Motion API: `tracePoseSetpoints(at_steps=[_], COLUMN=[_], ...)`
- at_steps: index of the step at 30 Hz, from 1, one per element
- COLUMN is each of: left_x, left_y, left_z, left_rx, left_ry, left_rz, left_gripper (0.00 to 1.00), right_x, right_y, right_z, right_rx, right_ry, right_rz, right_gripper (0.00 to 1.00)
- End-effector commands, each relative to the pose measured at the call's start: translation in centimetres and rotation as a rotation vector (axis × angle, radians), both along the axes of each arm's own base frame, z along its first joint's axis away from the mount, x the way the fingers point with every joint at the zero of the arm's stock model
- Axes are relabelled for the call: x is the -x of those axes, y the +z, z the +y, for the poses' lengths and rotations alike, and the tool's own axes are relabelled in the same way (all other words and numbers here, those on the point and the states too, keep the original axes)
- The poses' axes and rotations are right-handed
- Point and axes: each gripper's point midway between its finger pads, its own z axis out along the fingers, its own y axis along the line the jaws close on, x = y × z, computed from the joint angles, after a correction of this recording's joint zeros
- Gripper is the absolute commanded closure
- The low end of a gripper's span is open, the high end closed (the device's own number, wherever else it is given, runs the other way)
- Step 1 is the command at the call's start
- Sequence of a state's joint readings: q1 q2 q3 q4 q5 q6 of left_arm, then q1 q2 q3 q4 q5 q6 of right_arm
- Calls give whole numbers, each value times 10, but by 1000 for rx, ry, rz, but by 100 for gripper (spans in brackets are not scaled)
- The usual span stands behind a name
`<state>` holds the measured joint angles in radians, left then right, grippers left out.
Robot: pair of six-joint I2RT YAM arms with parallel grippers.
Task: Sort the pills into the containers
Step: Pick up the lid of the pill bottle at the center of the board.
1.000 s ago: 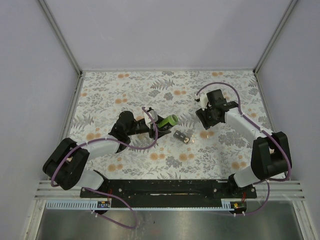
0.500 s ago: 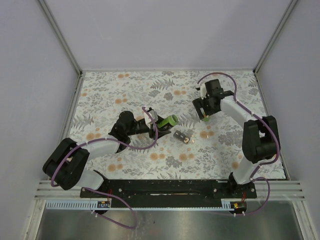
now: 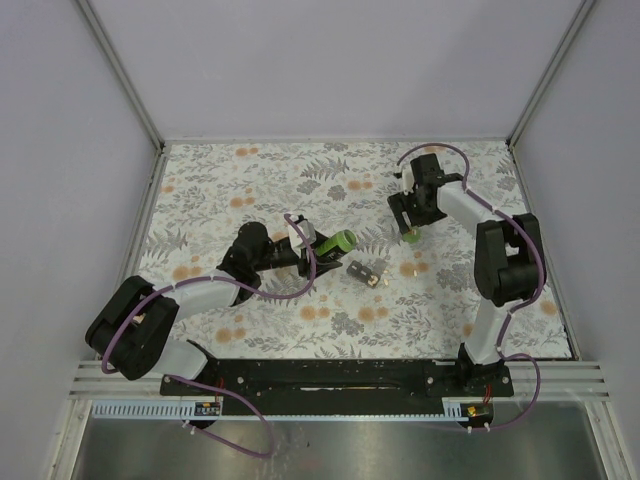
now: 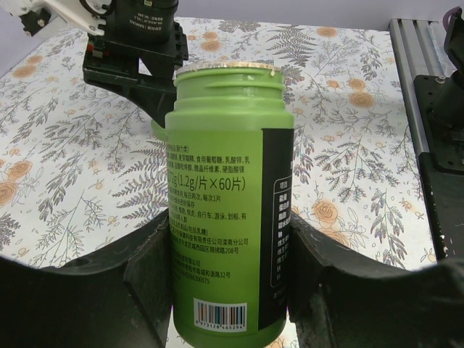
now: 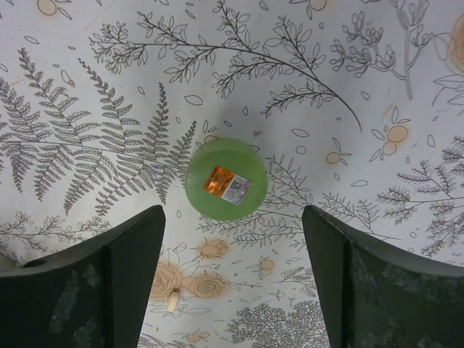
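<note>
The green pill bottle point(image 4: 226, 145) is gripped around its middle by the left gripper point(image 4: 228, 243). Its open mouth is pointed toward the right arm. The green cap point(image 5: 225, 180) is seen lying flat on the flowery cloth point(image 5: 377, 87), right under the right gripper point(image 5: 233, 225). That gripper's fingers are spread wide and nothing is touched. A small white pill point(image 5: 172, 301) is seen close by, nearest the right arm. A second ago the cap was hidden and the right elbow was out wide; now the elbow is closer in.
</note>
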<state>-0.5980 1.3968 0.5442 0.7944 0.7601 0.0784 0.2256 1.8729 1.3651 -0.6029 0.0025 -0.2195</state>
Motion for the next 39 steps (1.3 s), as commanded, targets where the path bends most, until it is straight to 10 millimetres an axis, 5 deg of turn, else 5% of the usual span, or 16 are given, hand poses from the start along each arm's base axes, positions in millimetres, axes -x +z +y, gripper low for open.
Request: tracePoseSetpoints(at_steps=[1, 24, 32, 39], left_x=[-4, -5, -6, -6], left_y=[20, 19, 18, 16], left_z=[-5, -6, -7, -6], left_rx=[35, 27, 25, 22], left_ry=[-23, -26, -27, -26], left_rz=[-62, -52, -46, -44], left_gripper=[100, 100, 100, 100], right_x=[-1, 0, 2, 5], right_y=[0, -22, -22, -22], right_z=[6, 0, 2, 2], right_rx=[-36, 1, 1, 2], right_ry=[15, 58, 98, 113], right_rz=[28, 113, 174, 199], right_gripper=[16, 24, 39, 39])
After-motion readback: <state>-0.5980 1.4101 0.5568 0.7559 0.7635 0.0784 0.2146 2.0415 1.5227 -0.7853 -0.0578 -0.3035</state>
